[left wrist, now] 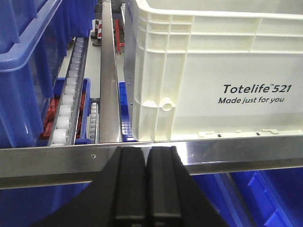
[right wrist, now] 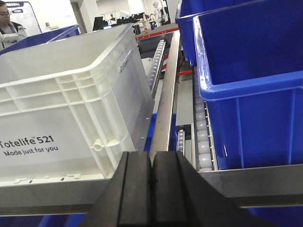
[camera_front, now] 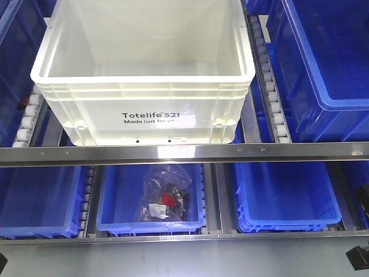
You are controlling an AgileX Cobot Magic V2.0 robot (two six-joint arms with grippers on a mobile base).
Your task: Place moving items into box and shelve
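The white ribbed box, printed "Totelife 521 Made just for you", stands on the upper shelf level behind the steel front rail. The left wrist view shows its left front corner, the right wrist view its right front corner. The moving items are out of view; the part of the box's inside that I see shows only bare white walls. My left gripper is shut with nothing in it, just in front of the rail below the box's left corner. My right gripper is also shut and empty, before the rail by the right corner.
A steel rail runs across the shelf front. Roller tracks flank the box. Blue bins stand on both sides and below; one lower bin holds a clear bag of dark parts. A person stands far back.
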